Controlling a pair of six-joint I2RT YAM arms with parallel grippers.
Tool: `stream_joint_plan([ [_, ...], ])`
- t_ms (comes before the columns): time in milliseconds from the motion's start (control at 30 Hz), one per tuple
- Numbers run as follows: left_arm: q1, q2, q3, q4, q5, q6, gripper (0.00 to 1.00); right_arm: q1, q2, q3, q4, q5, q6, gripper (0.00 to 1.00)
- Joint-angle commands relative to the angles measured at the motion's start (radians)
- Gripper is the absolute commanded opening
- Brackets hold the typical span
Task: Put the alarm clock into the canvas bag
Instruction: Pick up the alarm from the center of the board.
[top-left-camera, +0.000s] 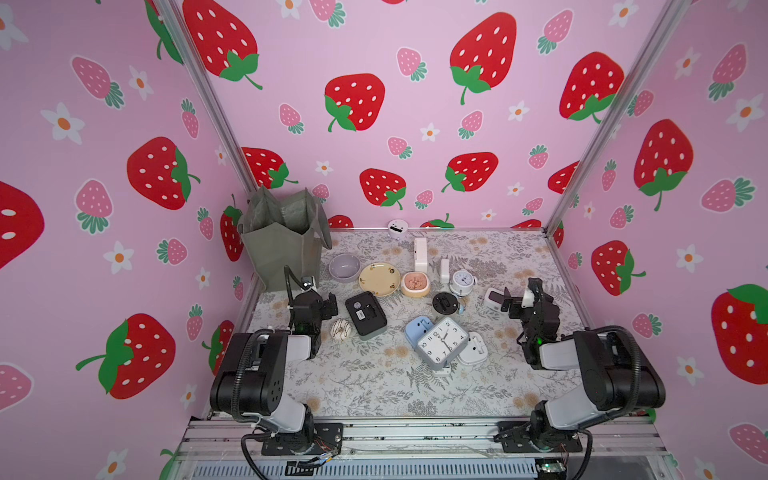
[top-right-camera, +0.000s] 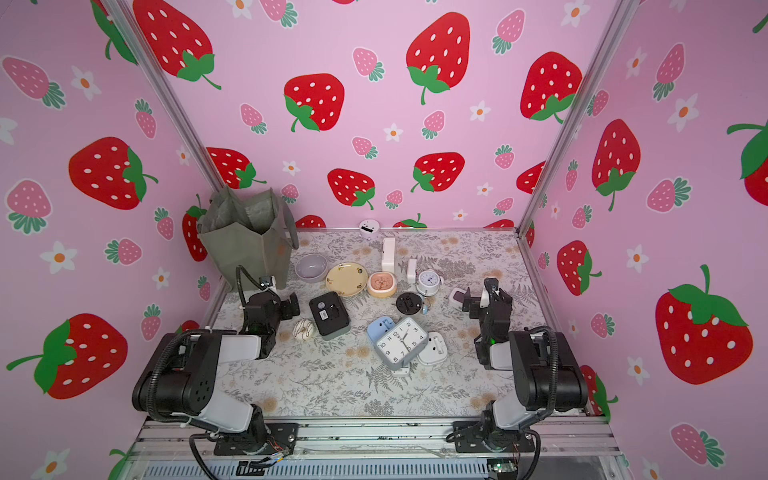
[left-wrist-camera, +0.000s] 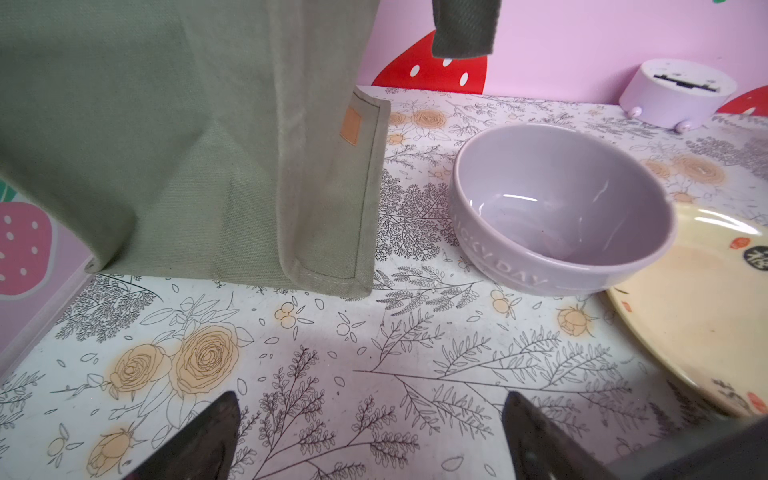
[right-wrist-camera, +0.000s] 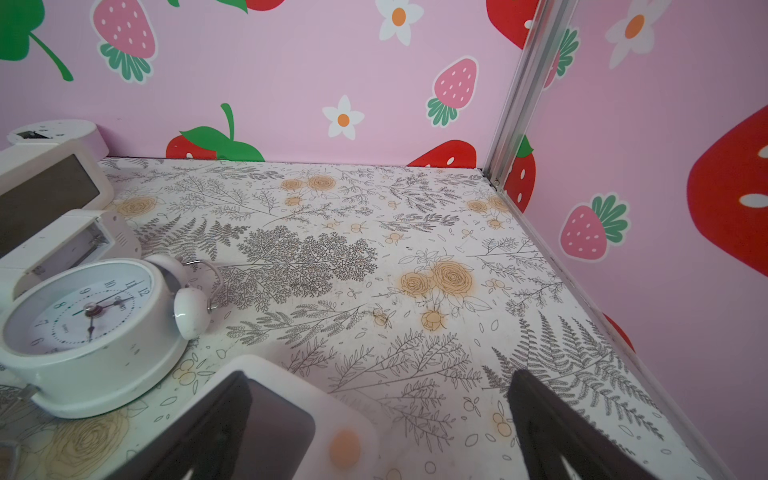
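Left arm (top-left-camera: 257, 374): nearest the lens, bolted to the front rail, elbow folded over the floral table (top-left-camera: 365, 386).
Canvas bag (top-left-camera: 282, 249): olive-grey, upright in the far left corner, mouth open, one handle drooping down its right side.
Left gripper (left-wrist-camera: 370, 395): just in front of the bag, low over bare tabletop, fingers spread wide with nothing between them.
Lavender bowl (top-left-camera: 344, 267): just right of the bag, close against the yellow plate (top-left-camera: 379, 279).
Doughnut (top-left-camera: 340, 329): near the left gripper, just beside the black alarm clock (top-left-camera: 365, 312), which lies face down in front of the plate.
Pink-filled bowl (top-left-camera: 414, 284): just right of the plate.
Square alarm clock (top-left-camera: 442, 343): mid-table, white dial up, tilted, resting partly on a blue clock (top-left-camera: 417, 326), with a white clock (top-left-camera: 473, 351) lying back-up beside it.
Twin-bell alarm clock (right-wrist-camera: 79, 320): white, dial facing up, right of the pink-filled bowl.
White digital alarm clock (top-left-camera: 492, 297): on the table right of the twin-bell clock, dark screen showing. Like every clock in view, it sits outside the bag and well apart from it.
Right gripper (right-wrist-camera: 382, 374): at the digital clock, fingers spread wide and gripping nothing. One finger (right-wrist-camera: 216, 415) is over the screen, the other over bare table; whether it touches cannot be told.
Right arm (top-left-camera: 602, 374): folded at the front right.
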Motion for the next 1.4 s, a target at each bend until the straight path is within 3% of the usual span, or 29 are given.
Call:
stream_joint_plan([
  [0,0.001,-0.003,0.016,0.026,0.007,-0.004,0.99,0.004,0.006,0.013,0.012,0.006,-0.019,1.00],
  [400,0.007,-0.009,0.012,0.037,0.015,-0.009,0.99,0.004,0.004,0.009,0.014,0.008,-0.017,1.00],
  [467,0.003,-0.061,0.055,-0.075,0.007,-0.007,0.99,0.004,-0.028,0.015,-0.010,0.052,0.003,1.00],
  [633,-0.001,-0.248,0.191,-0.414,-0.009,-0.065,0.99,0.005,-0.213,0.129,-0.328,0.065,0.031,1.00],
  [800,-0.001,-0.367,0.336,-0.728,0.041,-0.275,1.00,0.010,-0.354,0.293,-0.694,-0.016,0.103,0.94],
  [933,0.006,-0.387,0.465,-0.981,0.073,-0.482,0.99,0.012,-0.400,0.422,-0.930,-0.172,0.174,0.87],
  [1100,0.005,-0.386,0.527,-1.069,0.227,-0.609,0.92,0.021,-0.403,0.502,-1.048,-0.341,0.261,0.82],
  [1267,-0.015,-0.345,0.563,-1.121,0.374,-0.653,0.86,0.063,-0.327,0.600,-1.153,-0.495,0.301,0.78],
  [1367,-0.049,-0.321,0.573,-1.130,0.418,-0.658,0.85,0.103,-0.271,0.660,-1.207,-0.524,0.317,0.77],
])
